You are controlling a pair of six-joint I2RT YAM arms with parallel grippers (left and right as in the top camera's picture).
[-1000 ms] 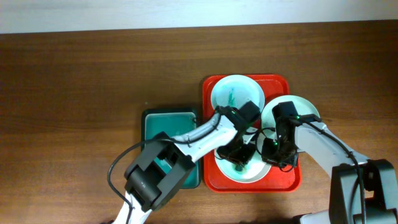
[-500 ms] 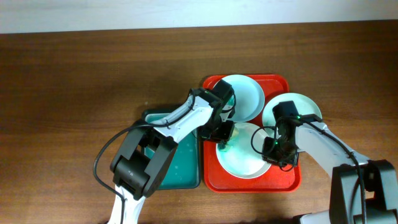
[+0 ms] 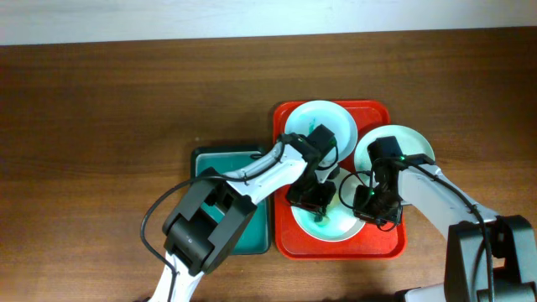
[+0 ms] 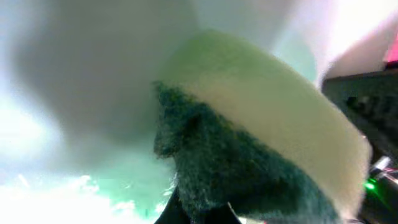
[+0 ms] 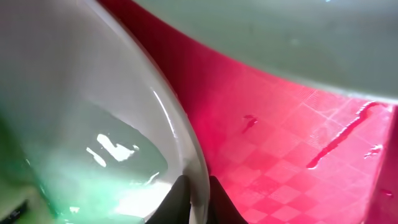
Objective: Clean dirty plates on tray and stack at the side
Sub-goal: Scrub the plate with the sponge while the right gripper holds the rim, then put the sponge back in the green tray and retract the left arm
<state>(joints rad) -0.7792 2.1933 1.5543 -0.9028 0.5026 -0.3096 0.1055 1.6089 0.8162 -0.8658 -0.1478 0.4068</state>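
Three pale plates lie on the red tray [image 3: 289,243]: one at the back [image 3: 327,126], one at the right [image 3: 411,138], and a front one [image 3: 336,228]. My left gripper [image 3: 312,201] is shut on a sponge [image 4: 249,155], green scrub side up, pressed on the front plate's wet surface [image 4: 74,186]. My right gripper [image 3: 367,208] is shut on that front plate's right rim [image 5: 186,155], with red tray floor [image 5: 280,137] beside it.
A teal basin [image 3: 256,226] stands just left of the tray, partly under my left arm. Brown wooden table [image 3: 101,126] surrounds everything.
My left gripper swung with the sponge from the front plate to the tray's left side, then back onto the front plate's centre. The right gripper stayed on the rim.
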